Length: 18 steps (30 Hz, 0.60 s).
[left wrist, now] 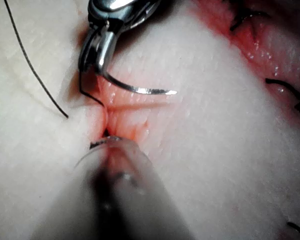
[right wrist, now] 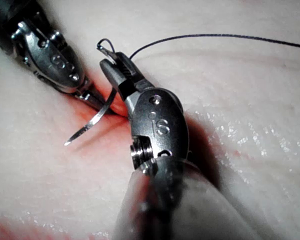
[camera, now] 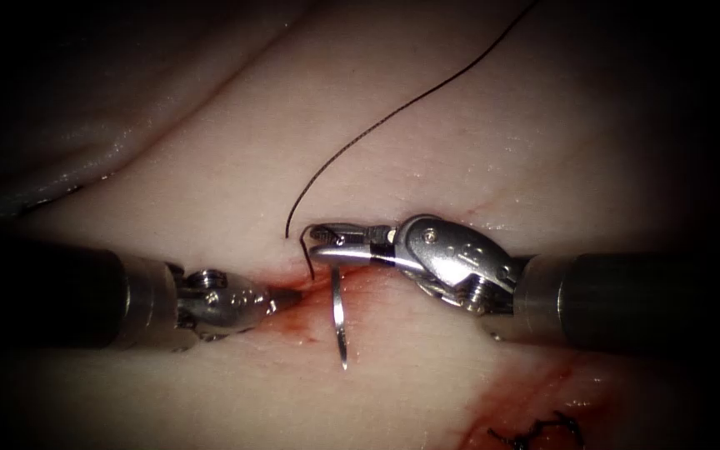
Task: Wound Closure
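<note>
In the endoscope view, the right claw (camera: 327,242) is gripping the needle (camera: 339,321) near its thread end, and the free curve is hanging below the claw with its point clear of the tissue (camera: 210,150). The thread (camera: 393,108) is trailing up and away from the right claw. The left claw (camera: 281,296) is lying with its tip at the cut (camera: 310,283), just beside the needle; its blades are looking closed, though whether they are pinching tissue cannot be told. Red fluid (camera: 293,321) is pooling around both tips, and dark stitches (camera: 535,433) are sitting well apart from the right claw.

The left wrist view is showing more: the needle (left wrist: 140,90) is arcing out of the right claw (left wrist: 97,52), wholly outside the tissue, with several stitches (left wrist: 285,90) beyond it.

In the right wrist view, the right claw (right wrist: 112,62) is clamping the needle (right wrist: 90,127), and a small loop of thread (right wrist: 106,44) is curling just past its tip; the left claw (right wrist: 90,97) is touching the reddened cut.
</note>
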Motion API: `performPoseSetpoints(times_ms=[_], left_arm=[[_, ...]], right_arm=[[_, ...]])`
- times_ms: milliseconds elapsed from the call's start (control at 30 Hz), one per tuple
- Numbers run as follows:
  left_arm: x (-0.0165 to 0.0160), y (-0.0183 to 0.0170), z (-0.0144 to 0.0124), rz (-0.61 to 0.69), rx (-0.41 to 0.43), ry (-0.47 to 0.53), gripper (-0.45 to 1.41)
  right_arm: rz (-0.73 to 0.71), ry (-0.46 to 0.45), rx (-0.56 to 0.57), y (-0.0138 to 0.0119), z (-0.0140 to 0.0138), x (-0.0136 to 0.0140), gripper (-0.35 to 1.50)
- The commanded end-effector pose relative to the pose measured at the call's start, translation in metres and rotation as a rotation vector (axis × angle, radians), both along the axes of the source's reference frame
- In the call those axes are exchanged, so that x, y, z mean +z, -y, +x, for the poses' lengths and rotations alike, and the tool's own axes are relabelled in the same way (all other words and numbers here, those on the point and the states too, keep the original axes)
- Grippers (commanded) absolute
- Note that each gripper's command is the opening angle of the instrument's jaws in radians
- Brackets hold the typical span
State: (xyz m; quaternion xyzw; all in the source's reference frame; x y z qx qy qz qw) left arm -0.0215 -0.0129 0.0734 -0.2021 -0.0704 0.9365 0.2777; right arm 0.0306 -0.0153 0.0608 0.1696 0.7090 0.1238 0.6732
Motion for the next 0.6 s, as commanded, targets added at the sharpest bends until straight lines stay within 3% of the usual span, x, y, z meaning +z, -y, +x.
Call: performPoseSetpoints(times_ms=[33,267,300,333,500,600], left_arm=[[0.0008,0.0005,-0.0005,0.003,0.005,-0.005,-0.40],[0.0017,0.0006,-0.0002,0.022,0.043,-0.051,-0.45],[0.0016,0.0007,-0.0003,0.043,0.057,-0.072,-0.20],[0.0016,0.0007,-0.0003,0.043,0.057,-0.072,-0.20],[0.0010,0.0011,-0.0012,0.089,0.066,-0.059,0.47],[0.0006,0.0016,-0.0019,0.115,0.067,-0.034,0.64]], right_arm=[[-0.005,-0.003,-0.001,0.0005,0.0008,0.0004,-0.35],[-0.086,-0.014,0.015,0.0002,0.0011,0.0005,-0.35],[-0.128,-0.021,0.023,0.0001,0.0014,0.0007,-0.35],[-0.128,-0.021,0.023,0.0001,0.0014,0.0007,-0.35],[-0.194,-0.049,0.060,-0.0003,0.0021,0.0012,-0.35],[-0.223,-0.071,0.093,-0.0007,0.0023,0.0016,-0.35]])
